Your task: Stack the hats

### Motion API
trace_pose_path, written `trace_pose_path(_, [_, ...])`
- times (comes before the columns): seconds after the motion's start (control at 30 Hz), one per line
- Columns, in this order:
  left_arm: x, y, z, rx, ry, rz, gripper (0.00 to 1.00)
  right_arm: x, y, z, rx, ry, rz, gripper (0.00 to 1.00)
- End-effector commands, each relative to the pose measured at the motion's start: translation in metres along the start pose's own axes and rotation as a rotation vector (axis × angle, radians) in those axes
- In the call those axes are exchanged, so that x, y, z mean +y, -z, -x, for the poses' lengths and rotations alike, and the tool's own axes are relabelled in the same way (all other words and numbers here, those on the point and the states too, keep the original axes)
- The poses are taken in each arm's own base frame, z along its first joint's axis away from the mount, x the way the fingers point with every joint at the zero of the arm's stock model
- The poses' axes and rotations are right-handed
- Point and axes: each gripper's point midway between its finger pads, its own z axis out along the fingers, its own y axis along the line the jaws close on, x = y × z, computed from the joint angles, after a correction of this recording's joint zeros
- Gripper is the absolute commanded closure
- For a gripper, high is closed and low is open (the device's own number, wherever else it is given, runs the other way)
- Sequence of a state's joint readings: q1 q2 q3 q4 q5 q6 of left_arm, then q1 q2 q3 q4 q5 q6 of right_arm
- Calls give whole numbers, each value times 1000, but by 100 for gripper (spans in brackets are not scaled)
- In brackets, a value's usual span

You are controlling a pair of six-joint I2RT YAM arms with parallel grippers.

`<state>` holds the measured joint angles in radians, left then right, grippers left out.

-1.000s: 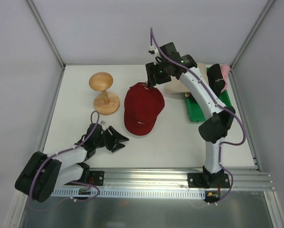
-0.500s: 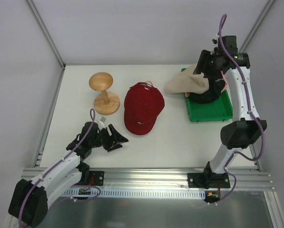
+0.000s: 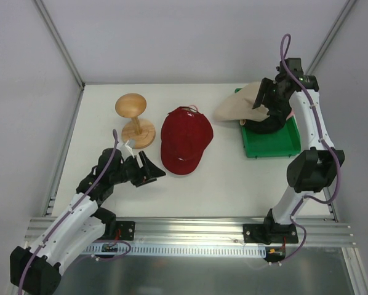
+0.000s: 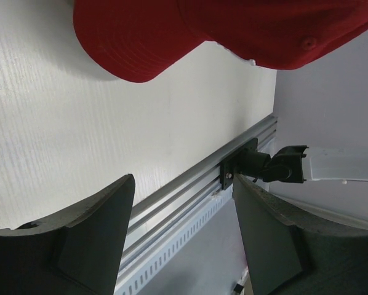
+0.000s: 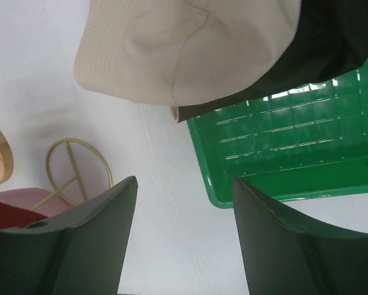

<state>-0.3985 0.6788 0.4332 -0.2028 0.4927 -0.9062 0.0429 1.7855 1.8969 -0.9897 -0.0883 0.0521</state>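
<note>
Tan cap (image 3: 235, 108) rests partly on black hat (image 3: 265, 126).

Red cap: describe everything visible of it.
The red cap is a dark red fabric baseball cap with a rounded crown, top button and stitched brim. It lies crown-up over a pink hat on a wire stand, brim toward the arms. A pink edge peeks out at its far rim. The open left gripper sits beside the brim, not touching.

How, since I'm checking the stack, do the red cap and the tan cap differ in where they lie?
The red cap lies over a pink hat on a wire stand; the tan cap rests on the black hat in the green tray. The red cap is held up off the table, while the tan cap overhangs the tray's left edge. Both are soft fabric caps.
</note>
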Motion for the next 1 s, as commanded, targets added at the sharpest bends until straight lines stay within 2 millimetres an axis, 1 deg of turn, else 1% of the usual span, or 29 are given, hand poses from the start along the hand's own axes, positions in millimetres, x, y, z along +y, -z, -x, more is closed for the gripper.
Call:
trace_pose_path(0.0, [-22, 13, 6, -8, -64, -35, 34, -20, -8, 6, -19, -67, -56, 33])
trace_pose_path(0.03, [-33, 18, 12, -29, -83, -53, 34, -23, -13, 5, -8, -79, -62, 33])
trace_pose_path(0.1, [-38, 24, 16, -45, -100, -43, 33, -20, -25, 4, 12, -96, -48, 31])
trace_pose_path(0.13, [-49, 30, 23, -70, -132, -53, 32, -26, -29, 10, 0, -121, -46, 30])
trace_pose_path(0.17, [-52, 32, 28, -92, -143, -44, 32, -26, -33, 11, 6, -137, -31, 29])
trace_pose_path(0.2, [-52, 34, 31, -102, -156, -32, 32, -26, -43, 14, 5, -154, -24, 29])
trace_pose_path(0.23, [-58, 36, 37, -120, -169, -32, 31, -24, -46, 16, 3, -167, -14, 28])
trace_pose_path(0.27, [-59, 36, 44, -144, -183, -17, 31, -23, -50, 23, -11, -178, 2, 28])
trace_pose_path(0.3, [-64, 37, 50, -158, -193, -13, 30, -24, -58, 23, 0, -198, 3, 28])
trace_pose_path(0.37, [-67, 37, 59, -181, -204, 1, 30, -25, -65, 31, -7, -220, 12, 28])
trace_pose_path(0.4, [-72, 37, 66, -197, -219, 9, 29, -26, -75, 32, 2, -232, 12, 28])
trace_pose_path(0.47, [-75, 38, 73, -216, -231, 17, 29, -27, -82, 36, 6, -257, 15, 28])
trace_pose_path(0.5, [-80, 39, 77, -227, -238, 15, 29, -29, -90, 34, 18, -268, 10, 28])
trace_pose_path(0.57, [-84, 41, 81, -243, -242, 15, 29, -28, -98, 38, 7, -289, 16, 28])
trace_pose_path(0.67, [-87, 43, 90, -275, -241, 29, 28, -32, -112, 34, 16, -319, -1, 30])
trace_pose_path(0.73, [-84, 42, 99, -310, -234, 61, 28, -35, -120, 30, 24, -341, -5, 32])
trace_pose_path(0.77, [-83, 42, 102, -322, -230, 72, 28, -36, -123, 32, 13, -346, -3, 33])
trace_pose_path(0.8, [-83, 40, 108, -333, -229, 88, 28, -37, -127, 26, 25, -349, -6, 34])
trace_pose_path(0.83, [-80, 40, 114, -359, -226, 115, 28, -37, -130, 24, 25, -354, -4, 38])
trace_pose_path(0.9, [-80, 36, 125, -375, -234, 145, 27, -37, -130, 24, 18, -354, -1, 49])
trace_pose_path(0.93, [-80, 34, 129, -379, -239, 157, 27, -40, -131, 21, 18, -355, -11, 64])
trace_pose_path(0.97, [-85, 34, 134, -387, -252, 154, 27, -39, -127, 25, 0, -352, -6, 70])
